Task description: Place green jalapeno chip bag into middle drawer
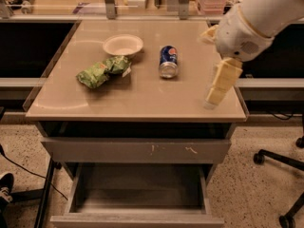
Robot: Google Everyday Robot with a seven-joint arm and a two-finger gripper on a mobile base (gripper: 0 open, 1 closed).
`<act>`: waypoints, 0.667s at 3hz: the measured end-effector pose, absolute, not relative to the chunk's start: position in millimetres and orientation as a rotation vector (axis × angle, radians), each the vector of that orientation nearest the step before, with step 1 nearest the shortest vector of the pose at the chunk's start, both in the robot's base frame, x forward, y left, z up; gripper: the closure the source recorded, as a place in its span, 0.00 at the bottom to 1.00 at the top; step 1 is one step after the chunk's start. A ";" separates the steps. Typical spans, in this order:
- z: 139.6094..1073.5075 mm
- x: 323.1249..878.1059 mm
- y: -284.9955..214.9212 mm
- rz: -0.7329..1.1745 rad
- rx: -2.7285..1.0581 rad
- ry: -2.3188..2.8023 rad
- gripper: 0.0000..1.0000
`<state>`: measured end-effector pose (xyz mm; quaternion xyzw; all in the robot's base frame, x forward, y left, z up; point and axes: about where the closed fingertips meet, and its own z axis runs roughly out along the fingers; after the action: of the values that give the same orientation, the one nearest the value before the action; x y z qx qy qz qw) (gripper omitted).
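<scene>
Currently pre-grasp. The gripper [219,83] hangs over the right front part of the tabletop [142,101], its tip angled down and to the left. It's spread open. Nothing visibly in it. Above it, the white arm [256,18] comes in from the upper right.

The green jalapeno chip bag [103,71] lies on the left half of the tabletop, crumpled, long axis running roughly left to right. Its right end is just beside the front rim of the white bowl [123,44]; possibly touching, hard to say. The blue soda can [167,61] lies on its side between bag and gripper, apart from both.

The middle drawer [137,196] is pulled out at the bottom of the view, with its tray exposed. The scratched drawer front [135,149] above it is closed.

My read: the approach to the bag is not yet finished, and pick and place are both outstanding.

Next move calls for:
- traversing left, high enough to clear the can
- coming down over the middle of the bag, away from the bowl end so the rim isn't nudged
- closing across the short axis; foil is soft and slippery, so take a deep bite
- then lifting, coming forward past the tabletop edge and dropping down into the tray
</scene>
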<state>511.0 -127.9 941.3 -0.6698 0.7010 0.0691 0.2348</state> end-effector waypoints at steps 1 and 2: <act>930.4 542.5 -62.9 0.310 -1.894 1.740 0.00; 926.3 570.0 -6.7 0.365 -1.944 1.613 0.00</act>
<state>570.0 -6.7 926.3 -0.7289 0.6048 0.1367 0.2903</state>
